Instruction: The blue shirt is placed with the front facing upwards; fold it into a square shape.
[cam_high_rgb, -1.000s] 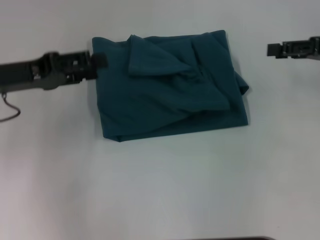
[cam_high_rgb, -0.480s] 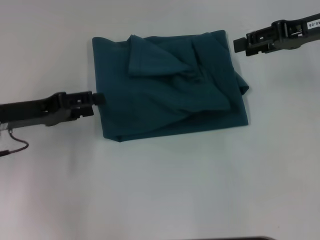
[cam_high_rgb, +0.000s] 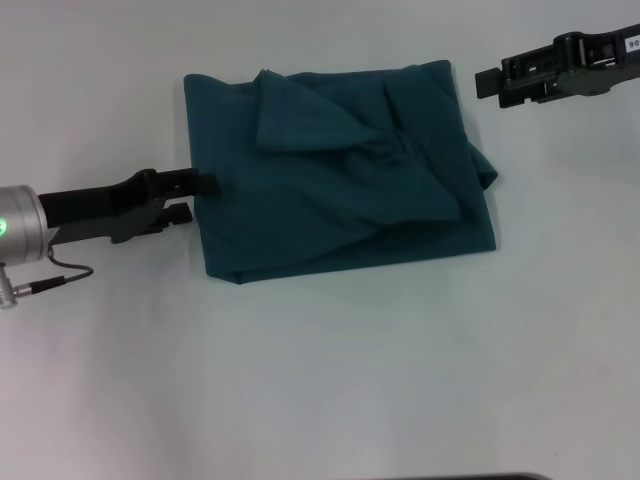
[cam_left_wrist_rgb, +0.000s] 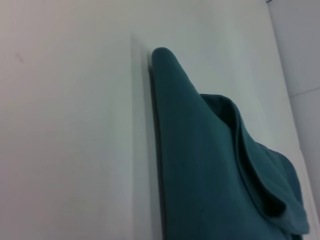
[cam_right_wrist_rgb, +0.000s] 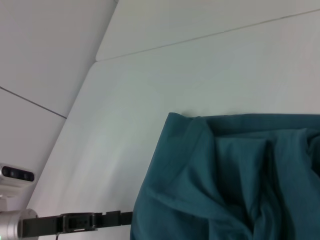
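The blue shirt (cam_high_rgb: 340, 170) lies on the white table as a rough rectangle, with loose folds and a flap bunched across its top layer and a bulge at its right edge. My left gripper (cam_high_rgb: 203, 197) is low at the shirt's left edge, open, its upper finger touching the cloth edge with nothing held. The left wrist view looks along that folded edge of the shirt (cam_left_wrist_rgb: 210, 165). My right gripper (cam_high_rgb: 490, 86) hovers just off the shirt's far right corner, clear of the cloth. The right wrist view shows the shirt (cam_right_wrist_rgb: 235, 180) and the left gripper (cam_right_wrist_rgb: 120, 217) beyond it.
The white table (cam_high_rgb: 330, 370) spreads bare on all sides of the shirt. A thin cable (cam_high_rgb: 50, 282) hangs below the left arm. A dark strip (cam_high_rgb: 470, 477) shows at the near table edge.
The left gripper slid from the shirt's far left corner down along its left edge and its fingers closed a little. The right gripper came in toward the far right corner.
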